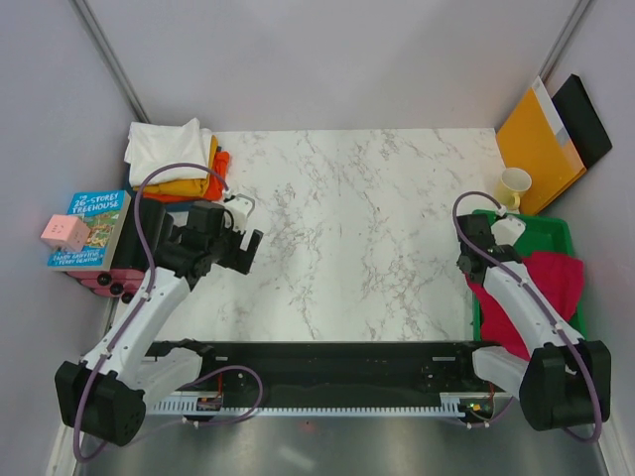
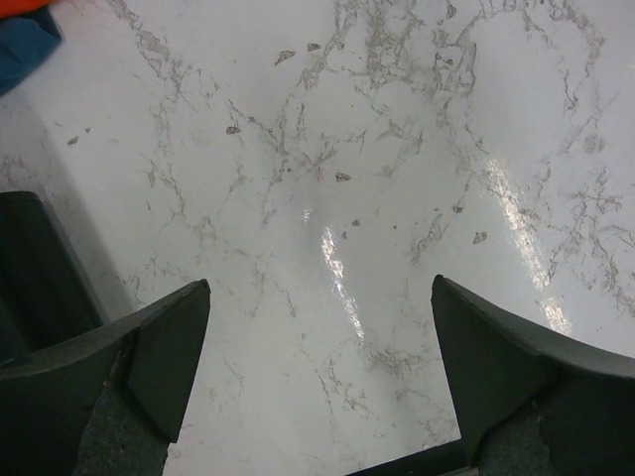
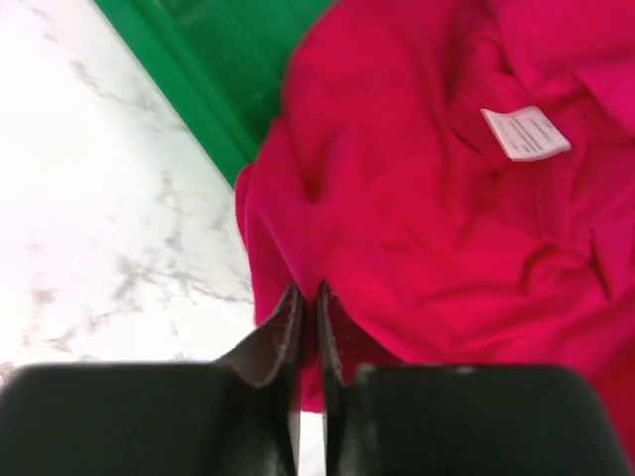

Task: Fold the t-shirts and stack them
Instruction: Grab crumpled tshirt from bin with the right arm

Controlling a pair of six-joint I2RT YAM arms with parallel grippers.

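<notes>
I count five t-shirts in sight. Four are stacked at the far left: one white t-shirt [image 1: 164, 144], one yellow-orange t-shirt, one orange t-shirt [image 1: 181, 184] and one dark blue t-shirt. One crimson t-shirt [image 1: 556, 280] is on the right. I can't tell whether more lie beneath the stack. I also count one green tray [image 1: 541, 230], one orange-yellow envelope [image 1: 536, 144], one cream cup [image 1: 514, 184], one book [image 1: 94, 226] and one pink cube [image 1: 65, 232]. There are two arms, the left arm [image 1: 149, 307] and the right arm [image 1: 521, 293].

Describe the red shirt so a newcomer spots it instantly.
Look at the table's right edge, where a green tray sits. The red shirt lies crumpled in it, spilling over onto the marble. Unlike the folded stack far left, it is loose and crimson.
</notes>
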